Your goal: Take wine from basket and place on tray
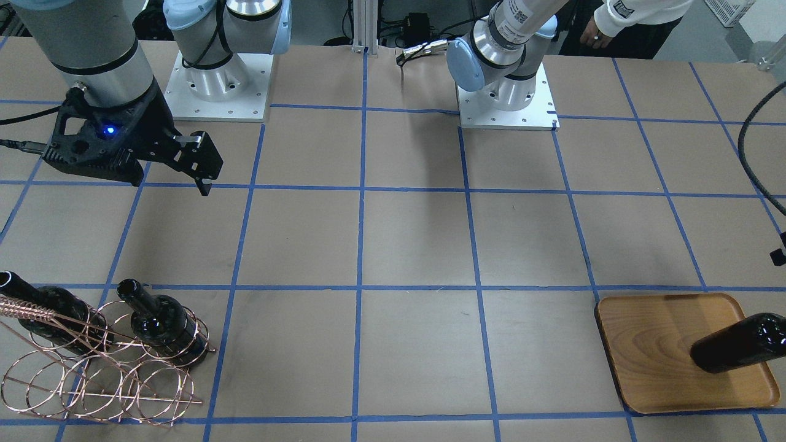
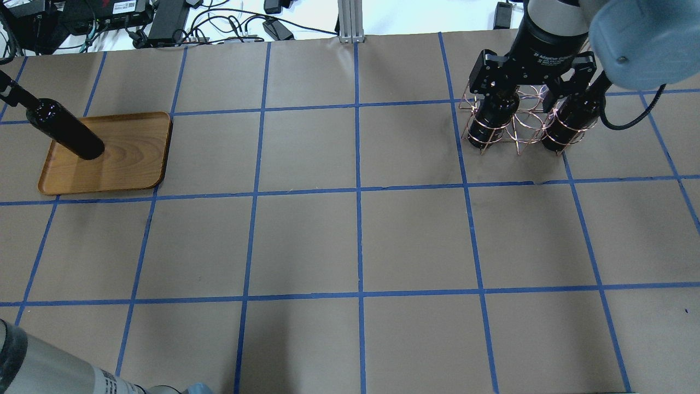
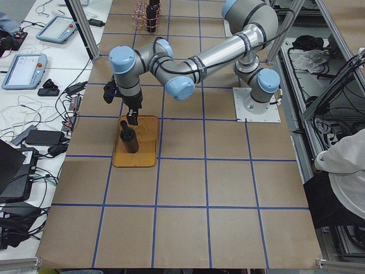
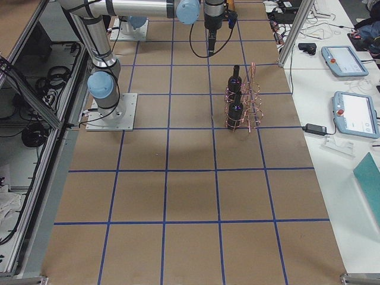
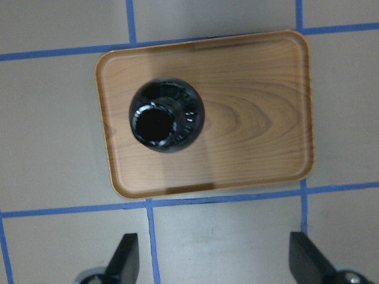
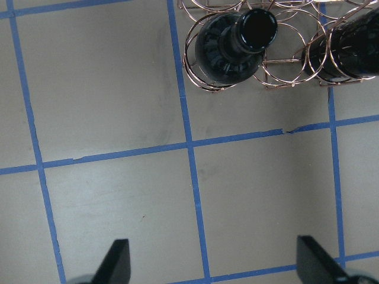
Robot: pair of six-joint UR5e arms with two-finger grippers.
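One wine bottle (image 5: 167, 115) stands upright on the wooden tray (image 5: 254, 118), toward one end; both also show in the front view, the bottle (image 1: 737, 344) on the tray (image 1: 651, 350). My left gripper (image 5: 216, 263) is open and empty, high above the tray and off the bottle. The copper wire basket (image 1: 92, 380) holds two more upright bottles (image 1: 159, 319) (image 1: 43, 307). My right gripper (image 6: 216, 266) is open and empty, above bare table on the robot's side of the basket (image 6: 284, 65). In the overhead view the right gripper (image 2: 531, 82) overlaps the basket (image 2: 519, 128).
The table is brown paper with a blue tape grid. The two arm bases (image 1: 218, 86) (image 1: 506, 98) stand at the robot's edge. A black cable (image 1: 746, 135) hangs at the tray side. An operator (image 1: 638, 15) stands behind the robot.
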